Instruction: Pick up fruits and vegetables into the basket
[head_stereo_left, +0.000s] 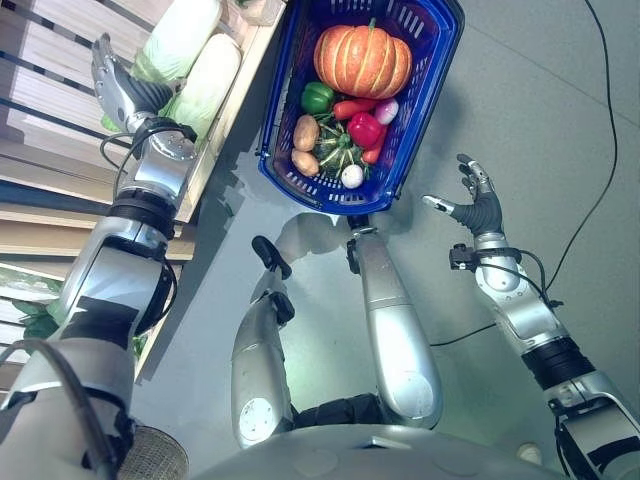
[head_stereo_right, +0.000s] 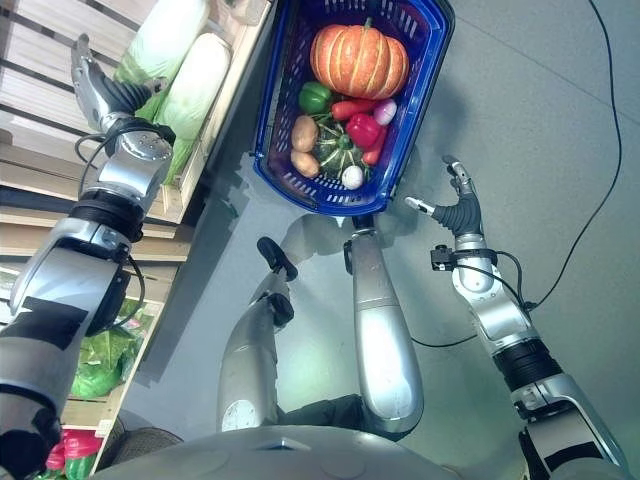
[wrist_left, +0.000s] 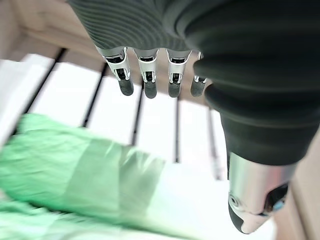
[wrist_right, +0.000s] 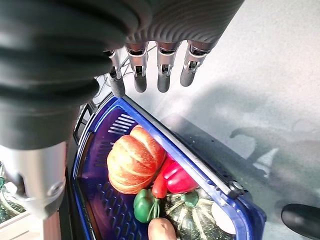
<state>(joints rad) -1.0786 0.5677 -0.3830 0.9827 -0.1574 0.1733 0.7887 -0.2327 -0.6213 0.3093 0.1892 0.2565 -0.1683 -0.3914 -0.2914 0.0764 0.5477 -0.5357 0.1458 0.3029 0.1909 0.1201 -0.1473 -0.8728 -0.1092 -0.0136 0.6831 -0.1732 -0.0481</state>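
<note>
**Left hand poised over the napa cabbages**

The left hand (head_stereo_left: 118, 88) hovers with fingers straight and empty just above the two napa cabbages (head_stereo_left: 205, 70) lying side by side on the wooden shelf (head_stereo_left: 40, 60). To grasp well, I judge it should lower onto the nearer head, spread thumb and fingers wide around its girth, and close firmly; the leaves will likely give. The blue basket (head_stereo_left: 420, 110), already holding a pumpkin (head_stereo_left: 362, 60) and peppers, sits beside the relaxed, empty right hand (head_stereo_left: 478, 205).
</note>
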